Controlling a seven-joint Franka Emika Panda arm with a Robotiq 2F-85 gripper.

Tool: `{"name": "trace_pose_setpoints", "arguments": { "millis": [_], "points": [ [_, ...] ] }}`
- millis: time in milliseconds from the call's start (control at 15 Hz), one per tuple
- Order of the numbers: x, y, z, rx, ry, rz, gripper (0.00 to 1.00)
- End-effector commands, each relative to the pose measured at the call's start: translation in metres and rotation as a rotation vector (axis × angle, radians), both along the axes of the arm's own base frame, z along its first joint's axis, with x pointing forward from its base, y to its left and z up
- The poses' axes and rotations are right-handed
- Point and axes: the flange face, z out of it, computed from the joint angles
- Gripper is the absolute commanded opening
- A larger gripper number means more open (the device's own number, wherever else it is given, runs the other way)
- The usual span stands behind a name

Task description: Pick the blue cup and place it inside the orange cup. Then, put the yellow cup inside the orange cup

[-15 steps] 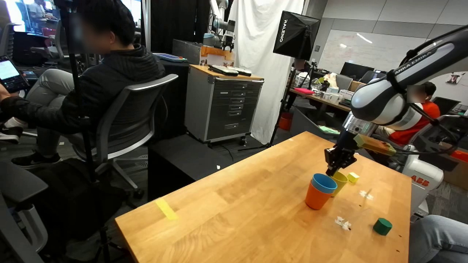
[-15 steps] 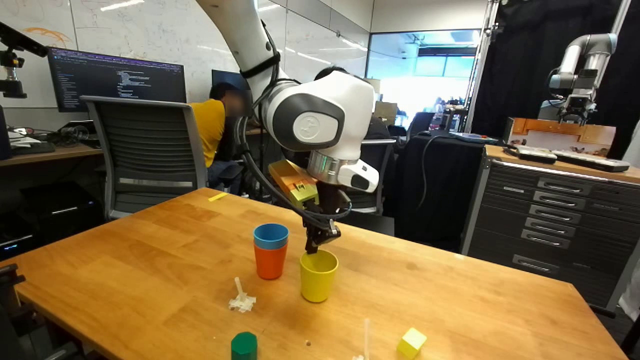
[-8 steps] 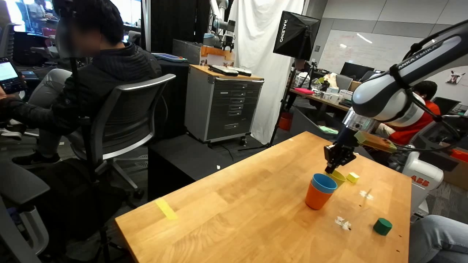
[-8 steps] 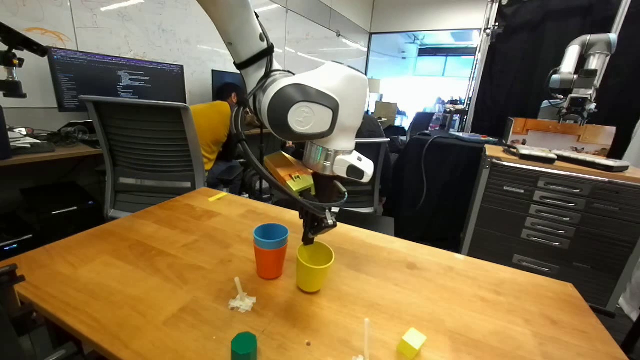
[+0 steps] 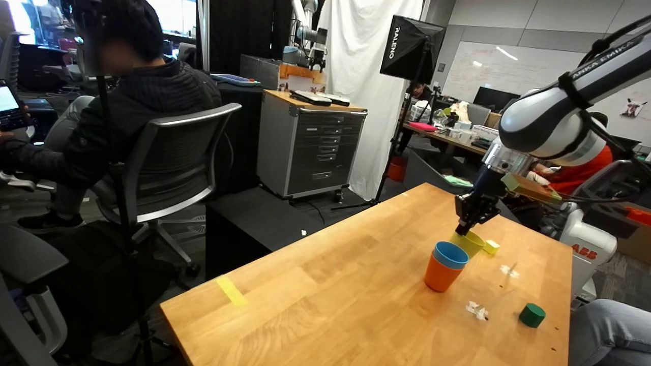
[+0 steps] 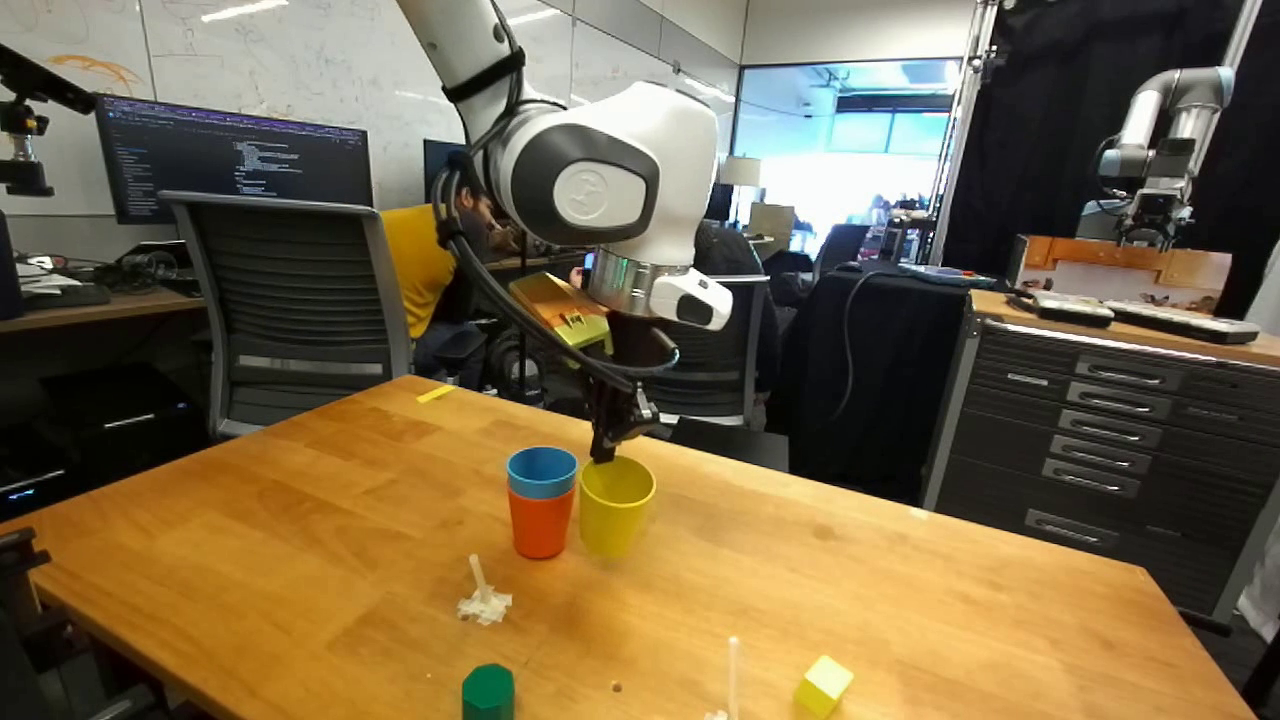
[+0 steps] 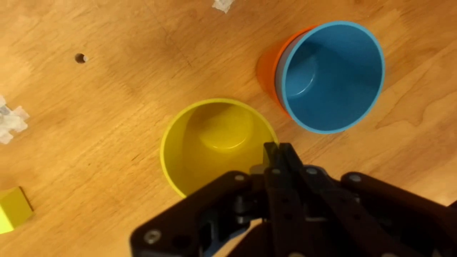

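Relative to the earlier frame, the yellow cup (image 6: 612, 510) and the gripper (image 6: 602, 456) are hanging higher and slightly farther left in an exterior view, while the orange cup (image 6: 541, 525) and the blue cup (image 6: 542, 475) are keeping their places. Reading left to right there, a strip of yellow tape (image 6: 435, 394) is lying near the far left corner of the bench (image 6: 950, 600). Inward of the left edge, a pale peg (image 6: 477, 571) is rising from a patch of white tape (image 6: 485, 607); a dark green block (image 6: 488, 695) is lying closer to the near edge, cut off by the bottom of the view. Next, well in from the far edge, the orange cup is standing upright with the blue cup sitting nested inside it, its upper part projecting. Just to the right, the yellow cup is hanging from the gripper, apparently clear of the bench, its base showing blurred. In the wrist view the gripper's fingers (image 7: 290, 155) are pressing together on this cup's wall, pinching it at the rim, and bare bench is showing between it and the nested pair. Farther right, toward the near edge, a thin translucent rod (image 6: 734, 665) is standing upright, and a yellow block (image 6: 825, 686) is resting near it, toward the right corner.
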Motion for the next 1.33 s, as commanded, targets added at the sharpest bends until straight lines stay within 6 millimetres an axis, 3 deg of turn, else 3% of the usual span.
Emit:
{"name": "trace_pose_setpoints", "arguments": {
  "millis": [0, 400, 667, 1000, 1267],
  "points": [
    [-0.02, 0.014, 0.046, -0.018, -0.022, 0.034, 0.03],
    [-0.036, 0.038, 0.112, -0.044, -0.067, 0.082, 0.02],
    [-0.031, 0.054, 0.145, -0.058, -0.067, 0.132, 0.02],
    [-0.018, 0.068, 0.148, -0.049, -0.009, 0.177, 0.01],
    [-0.009, 0.069, 0.142, -0.044, 0.029, 0.189, 0.01]
  ]
}}
